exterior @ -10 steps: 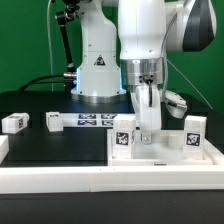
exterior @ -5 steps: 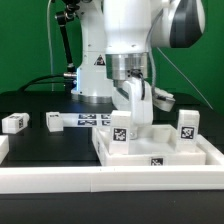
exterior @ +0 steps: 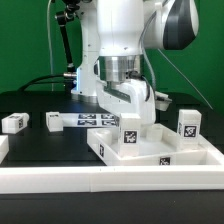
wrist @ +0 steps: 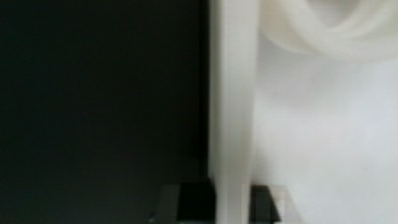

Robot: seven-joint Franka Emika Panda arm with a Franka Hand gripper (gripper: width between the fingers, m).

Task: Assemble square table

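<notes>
Square tabletop [exterior: 185, 152]: stiff white plastic slab with raised rim, judged light, smooth and slippery. It lies at the exterior view's right, just behind the border rail [exterior: 60, 180]. Best hold: the thin rim.

Gripper [exterior: 130, 112]: clamped narrowly on that rim, pads [wrist: 183, 205] either side.

Loose leg [exterior: 52, 120]: well apart.

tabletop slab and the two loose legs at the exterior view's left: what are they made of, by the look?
The tabletop slab: likely rigid plastic, matte white; uniform colour, no grain, moulded-looking raised rim. The two legs: probably the same matte white plastic, same tone. Their black-and-white tags look like printed stickers; too small to confirm.
</notes>
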